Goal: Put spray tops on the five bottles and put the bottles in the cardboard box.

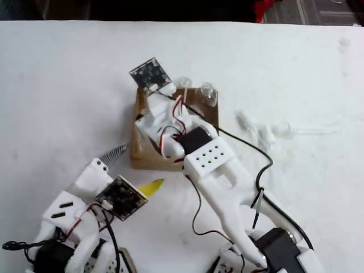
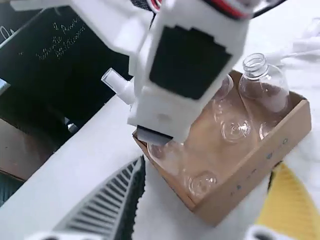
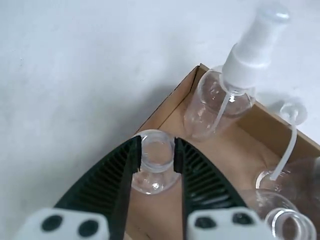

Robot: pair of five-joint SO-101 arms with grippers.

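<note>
Right tool clamps one bottle | left tool agape | one cardboard box

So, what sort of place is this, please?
Probably a robotics lab or hobby workbench: two small white arms with bare wires stand at a white table, with a cardboard box of clear bottles on it.

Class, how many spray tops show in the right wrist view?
2. One spray top is fitted on a bottle in the cardboard box's corner; the second spray top is beside it, its tube hanging into the box. Others may be hidden.
</note>
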